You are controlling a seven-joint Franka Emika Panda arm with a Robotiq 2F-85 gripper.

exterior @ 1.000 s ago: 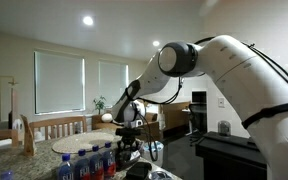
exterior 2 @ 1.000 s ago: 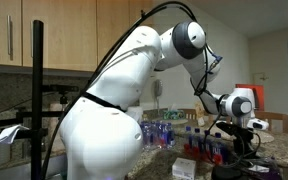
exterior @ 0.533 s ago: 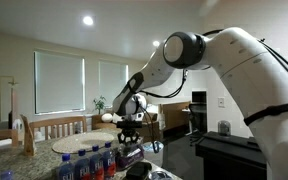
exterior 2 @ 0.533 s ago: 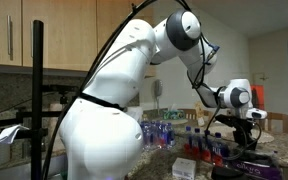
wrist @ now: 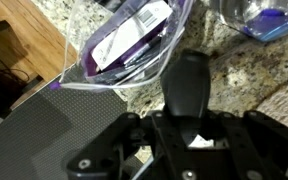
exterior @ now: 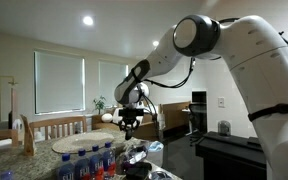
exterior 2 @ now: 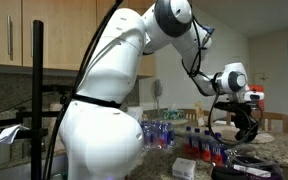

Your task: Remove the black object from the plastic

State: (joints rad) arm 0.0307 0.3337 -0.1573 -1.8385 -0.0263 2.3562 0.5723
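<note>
Above the plastic (wrist: 124, 55), my tool (exterior: 130, 122) is clamped tight on the black object (wrist: 188, 75). My arm is higher now, so the black object is out, just beside the plastic's open edge.

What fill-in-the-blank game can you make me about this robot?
1. The gripper is shut on a ____ object.
2. In the wrist view, the see-through plastic has something ____ inside it.
3. The big robot arm is coloured ____.

Missing words: black; purple; white.
</note>
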